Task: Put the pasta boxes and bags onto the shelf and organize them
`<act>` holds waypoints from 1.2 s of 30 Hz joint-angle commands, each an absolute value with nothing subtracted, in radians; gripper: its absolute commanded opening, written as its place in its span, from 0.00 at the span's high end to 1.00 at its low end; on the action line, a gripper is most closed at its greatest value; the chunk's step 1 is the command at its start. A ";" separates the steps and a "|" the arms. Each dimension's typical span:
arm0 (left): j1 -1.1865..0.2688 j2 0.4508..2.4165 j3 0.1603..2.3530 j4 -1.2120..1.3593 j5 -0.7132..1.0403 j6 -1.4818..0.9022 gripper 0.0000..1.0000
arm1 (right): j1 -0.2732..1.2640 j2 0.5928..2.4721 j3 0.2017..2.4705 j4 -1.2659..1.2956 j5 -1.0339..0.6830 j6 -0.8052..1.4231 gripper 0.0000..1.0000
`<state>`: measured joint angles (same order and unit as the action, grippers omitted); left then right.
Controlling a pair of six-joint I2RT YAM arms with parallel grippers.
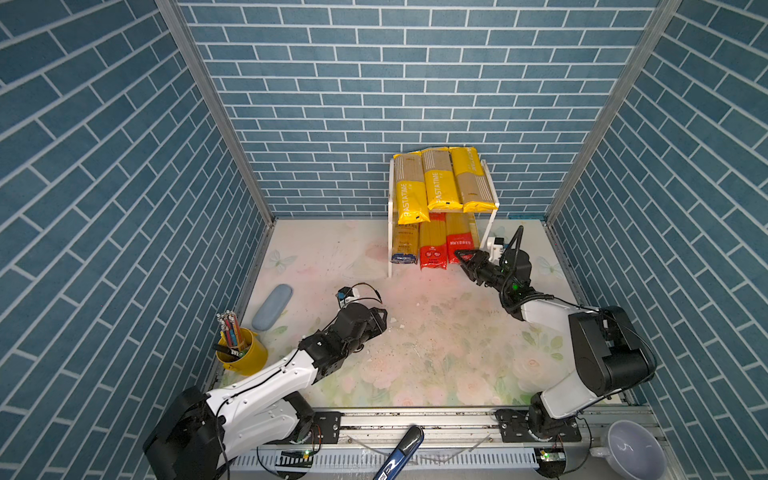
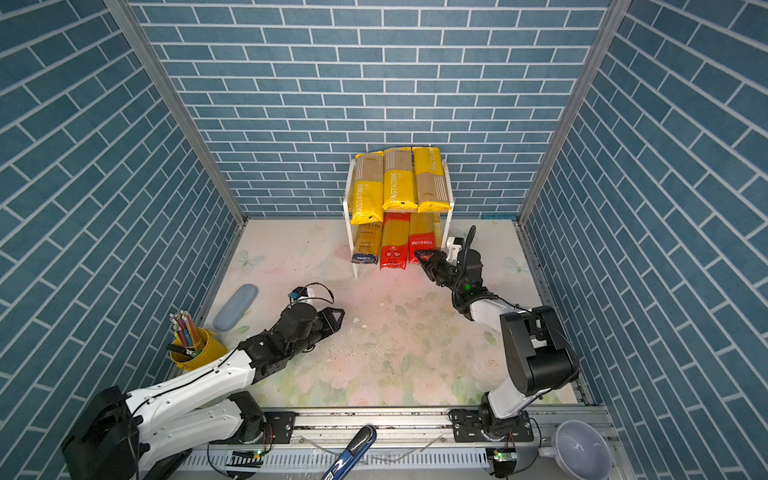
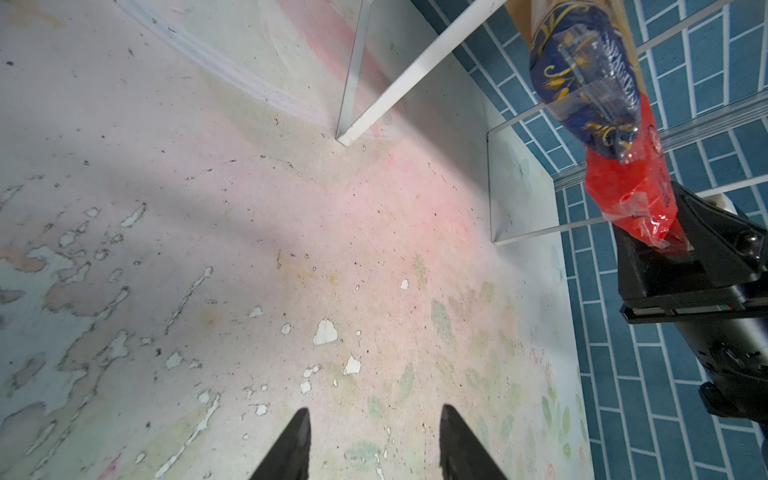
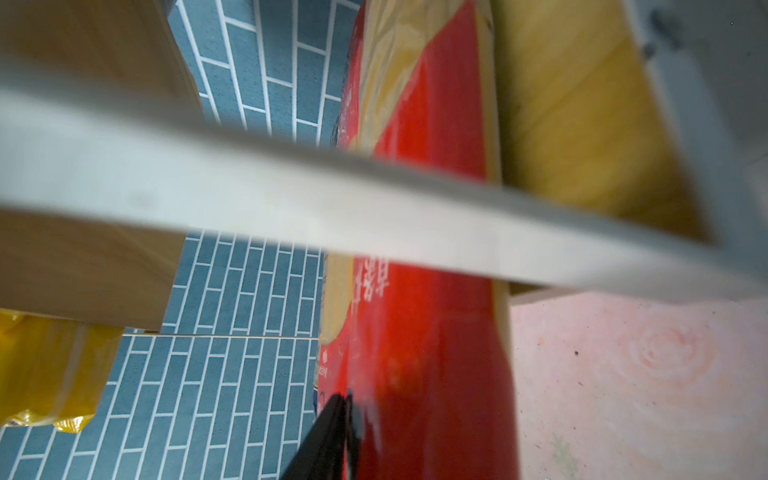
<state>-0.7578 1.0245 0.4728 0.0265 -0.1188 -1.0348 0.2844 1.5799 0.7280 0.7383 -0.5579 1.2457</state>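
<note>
The shelf stands at the back against the wall. Three yellow pasta packs lie side by side on its top board. On the lower board lie a dark-blue-ended pack and two red-ended packs. My right gripper is at the front end of the right red pack. In the right wrist view one finger lies against that pack's side and the pack hides the other finger. My left gripper is open and empty, low over the bare mat left of the shelf.
A grey-blue oblong case lies at the left edge of the mat, with a yellow cup of pencils in front of it. A white bowl and a blue-black tool sit by the front rail. Brick walls close three sides.
</note>
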 commanded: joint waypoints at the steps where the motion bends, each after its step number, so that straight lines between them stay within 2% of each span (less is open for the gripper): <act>1: -0.762 1.009 0.514 -0.022 -0.152 -0.960 0.43 | 0.286 1.507 0.682 0.704 -0.574 1.195 0.55; 7: -0.761 0.968 0.592 -0.110 -0.192 -0.786 0.33 | 0.274 1.389 0.599 0.569 -0.595 1.115 0.54; 11: -0.762 0.928 0.642 -0.205 -0.272 -0.610 0.29 | 0.274 1.254 0.626 0.243 -0.560 0.895 0.57; 14: -0.761 0.901 0.647 -0.238 -0.361 -0.463 0.26 | 0.276 1.108 0.644 -0.042 -0.357 0.671 0.57; 17: -0.761 0.875 0.623 -0.242 -0.501 -0.339 0.23 | 0.264 0.996 0.648 -0.173 -0.123 0.530 0.55; 19: -0.762 0.871 0.606 -0.235 -0.625 -0.272 0.20 | 0.252 0.952 0.643 -0.199 0.049 0.474 0.50; 22: -0.761 0.874 0.559 -0.152 -0.780 -0.145 0.17 | 0.238 0.904 0.585 -0.151 0.425 0.469 0.43; 23: -0.761 0.873 0.533 -0.098 -0.826 -0.093 0.15 | 0.230 0.886 0.538 -0.074 0.503 0.442 0.42; 26: -0.756 0.868 0.456 0.106 -0.953 0.051 0.11 | 0.214 0.866 0.409 0.202 0.536 0.300 0.43; 29: -0.710 0.883 0.392 0.277 -0.999 0.116 0.09 | 0.203 0.920 0.410 0.242 0.609 0.294 0.42; 33: -0.606 0.918 0.351 0.356 -1.008 0.126 0.09 | 0.194 1.015 0.400 0.363 0.742 0.215 0.41; 36: -0.523 0.937 0.312 0.433 -1.014 0.134 0.07 | 0.176 1.075 0.371 0.492 0.780 0.163 0.41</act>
<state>-0.5747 0.9264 0.3447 0.2970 -0.9642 0.0875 0.1913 1.0393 0.4042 0.3199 0.6529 0.2699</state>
